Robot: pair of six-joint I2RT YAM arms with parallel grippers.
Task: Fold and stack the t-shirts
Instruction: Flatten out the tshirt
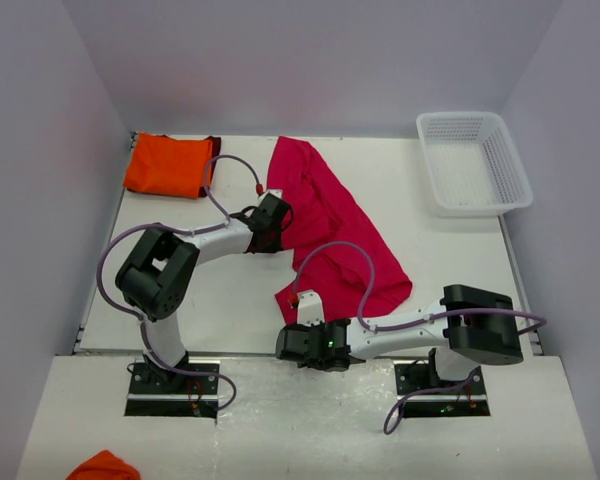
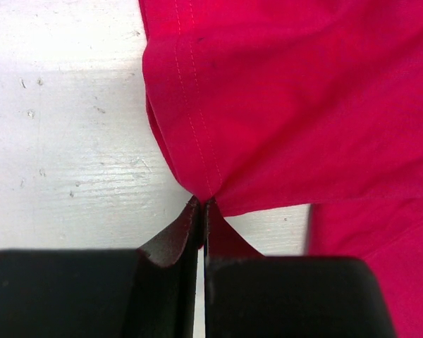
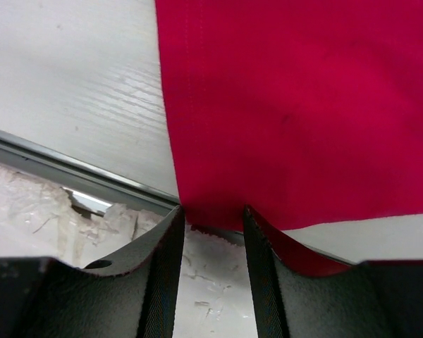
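Left gripper (image 2: 201, 211) clamped on pink shirt (image 2: 303, 98) hem mid-frame; right gripper (image 3: 211, 225) fingers apart around its lower corner. Likely to pull it flat.

Left tool (image 2: 201, 204) pinched closed, right tool (image 3: 211, 211) jaws parted

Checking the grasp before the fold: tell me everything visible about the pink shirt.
The pink shirt is plain crimson-pink soft cloth with a stitched hem, unfolded and rumpled, lying diagonally on the table from far centre toward the near right. The left end effector pinches its left edge, shut; the right end effector stands open at its near edge.
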